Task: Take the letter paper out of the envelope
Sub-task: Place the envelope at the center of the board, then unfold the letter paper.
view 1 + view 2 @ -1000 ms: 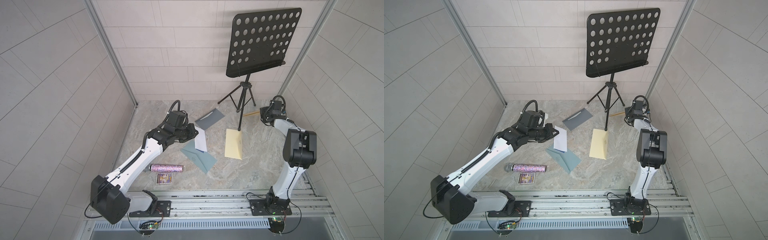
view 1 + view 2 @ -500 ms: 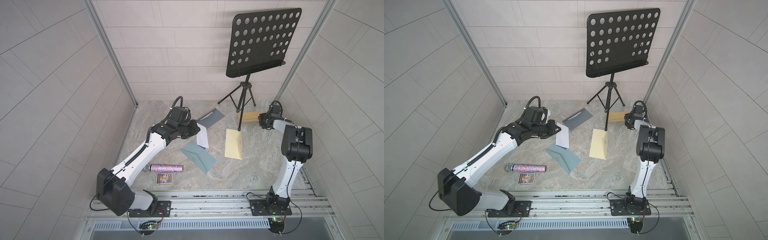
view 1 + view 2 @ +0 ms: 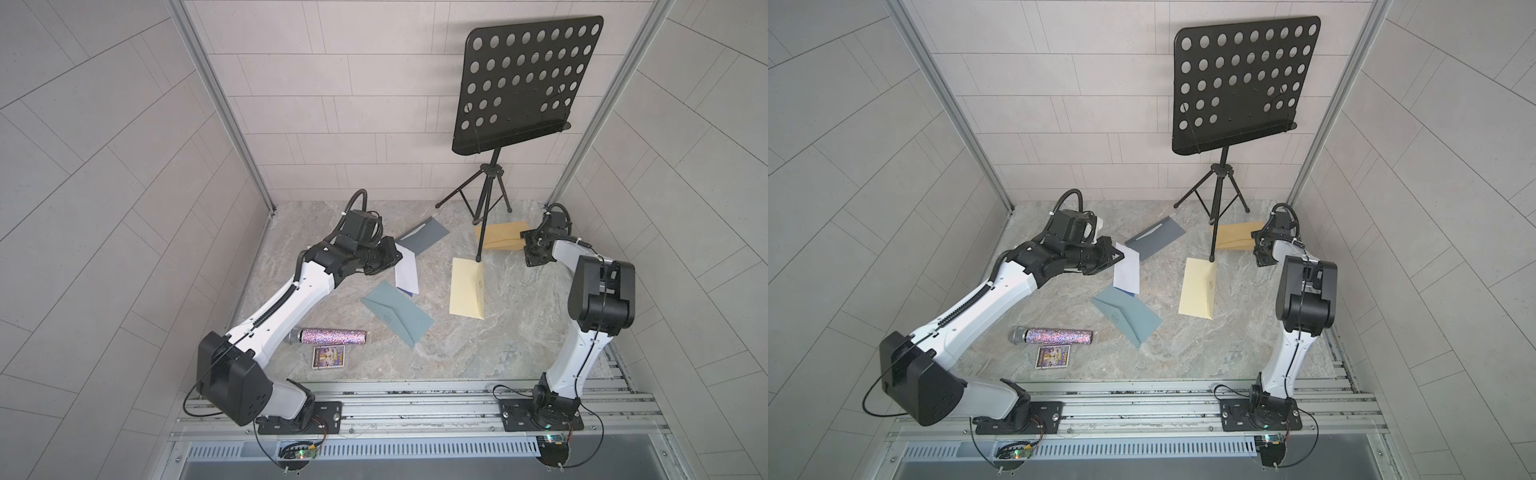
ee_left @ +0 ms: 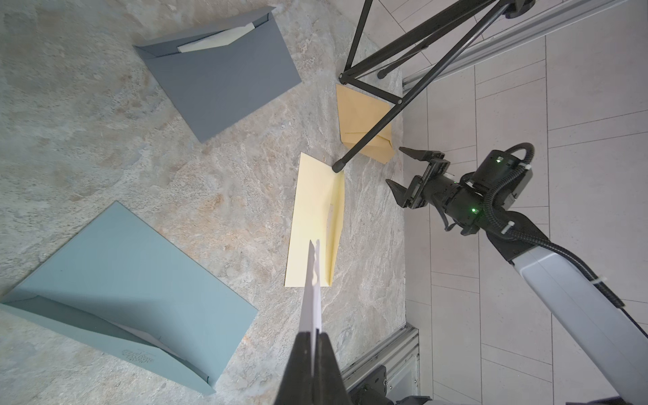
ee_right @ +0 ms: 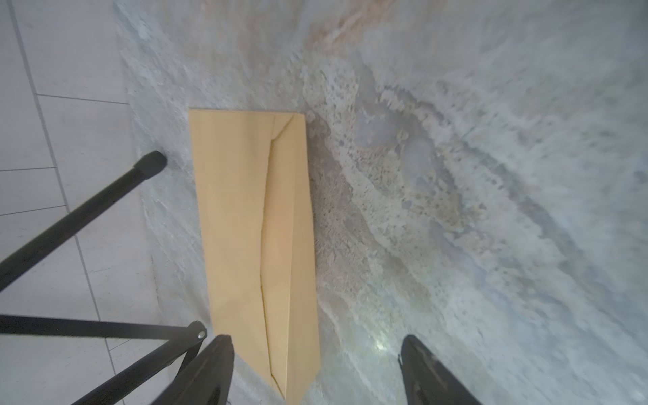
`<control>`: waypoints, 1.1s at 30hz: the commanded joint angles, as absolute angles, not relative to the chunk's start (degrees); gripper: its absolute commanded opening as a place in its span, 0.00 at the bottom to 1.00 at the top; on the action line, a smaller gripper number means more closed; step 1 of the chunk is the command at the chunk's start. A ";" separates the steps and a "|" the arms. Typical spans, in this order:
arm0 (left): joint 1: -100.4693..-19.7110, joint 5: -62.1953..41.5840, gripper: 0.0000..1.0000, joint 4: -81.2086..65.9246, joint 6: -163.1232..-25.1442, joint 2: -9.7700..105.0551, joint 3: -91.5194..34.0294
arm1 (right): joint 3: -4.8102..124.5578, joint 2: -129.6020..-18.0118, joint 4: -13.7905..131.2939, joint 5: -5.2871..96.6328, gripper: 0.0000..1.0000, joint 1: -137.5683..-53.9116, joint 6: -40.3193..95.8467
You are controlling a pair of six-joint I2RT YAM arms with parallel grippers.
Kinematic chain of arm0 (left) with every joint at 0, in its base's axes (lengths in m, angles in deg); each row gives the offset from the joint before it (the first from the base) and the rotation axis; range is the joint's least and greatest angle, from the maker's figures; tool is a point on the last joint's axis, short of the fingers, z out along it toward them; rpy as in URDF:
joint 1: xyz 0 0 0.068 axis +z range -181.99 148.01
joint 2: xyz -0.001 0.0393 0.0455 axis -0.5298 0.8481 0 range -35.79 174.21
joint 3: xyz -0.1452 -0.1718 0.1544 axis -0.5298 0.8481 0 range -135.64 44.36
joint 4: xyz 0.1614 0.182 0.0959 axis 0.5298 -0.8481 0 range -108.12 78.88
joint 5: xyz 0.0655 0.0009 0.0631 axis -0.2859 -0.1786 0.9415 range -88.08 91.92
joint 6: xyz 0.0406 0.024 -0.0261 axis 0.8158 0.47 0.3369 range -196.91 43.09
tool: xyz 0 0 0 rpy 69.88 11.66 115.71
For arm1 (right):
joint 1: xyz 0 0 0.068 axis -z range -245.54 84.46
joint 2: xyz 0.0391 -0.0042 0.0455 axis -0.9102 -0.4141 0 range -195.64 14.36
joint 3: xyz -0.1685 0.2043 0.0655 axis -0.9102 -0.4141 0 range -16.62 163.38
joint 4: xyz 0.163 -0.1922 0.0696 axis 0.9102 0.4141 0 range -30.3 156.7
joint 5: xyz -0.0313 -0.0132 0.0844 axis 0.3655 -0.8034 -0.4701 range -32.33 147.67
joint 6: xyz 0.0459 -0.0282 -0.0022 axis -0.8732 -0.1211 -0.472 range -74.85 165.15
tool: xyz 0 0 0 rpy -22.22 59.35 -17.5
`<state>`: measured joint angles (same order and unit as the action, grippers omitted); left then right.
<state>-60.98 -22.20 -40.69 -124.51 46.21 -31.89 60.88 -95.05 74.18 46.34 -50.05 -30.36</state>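
Note:
The white letter paper (image 3: 406, 272) hangs from my left gripper (image 3: 395, 255), which is shut on its upper edge above the table's middle. In the left wrist view the letter paper (image 4: 312, 291) shows edge-on between the closed jaws of the left gripper (image 4: 313, 338). A brown envelope (image 3: 500, 236) lies flat at the back right, beside the stand's legs. My right gripper (image 3: 523, 243) stands open at that envelope's near end. In the right wrist view the envelope (image 5: 252, 228) lies ahead of the open right gripper (image 5: 315, 340), touched by neither finger.
A black music stand (image 3: 490, 195) stands at the back, one foot on a pale yellow envelope (image 3: 467, 289). A dark grey envelope (image 3: 424, 235) with paper inside and a blue-grey envelope (image 3: 397, 311) lie mid-table. A glittery microphone (image 3: 332, 336) and a small card (image 3: 329, 357) lie front left.
My right gripper has opened and let go of the brown envelope, which now lies flat on the table. The left gripper has carried the letter paper slightly toward the back.

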 commanded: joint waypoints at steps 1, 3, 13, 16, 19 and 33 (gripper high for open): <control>-60.82 -22.73 0.00 -40.74 -124.42 46.87 -34.70 | 61.14 -88.87 79.78 51.41 0.79 -50.48 -29.71; -60.83 -23.06 0.00 -40.99 -124.38 47.14 -35.87 | 62.12 -86.07 83.40 53.21 0.79 -51.38 -28.97; -60.91 -25.44 0.00 -37.44 -130.17 50.77 -45.19 | 74.67 -71.61 91.23 49.04 0.64 -66.33 -19.20; -60.92 -26.46 0.00 -35.21 -133.92 51.61 -47.57 | 72.90 -66.78 89.88 42.86 0.64 -71.74 -18.11; -60.91 -27.88 0.00 -34.54 -137.02 52.24 -49.81 | 68.38 -62.46 86.19 33.50 0.65 -75.15 -20.74; -60.82 -31.45 0.00 -22.25 -150.98 50.17 -44.94 | 55.33 -52.77 73.30 18.51 0.70 -82.91 -31.11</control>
<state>-60.98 -30.04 -27.40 -146.12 51.72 -46.05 56.05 -54.59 77.00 21.01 -81.83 -27.91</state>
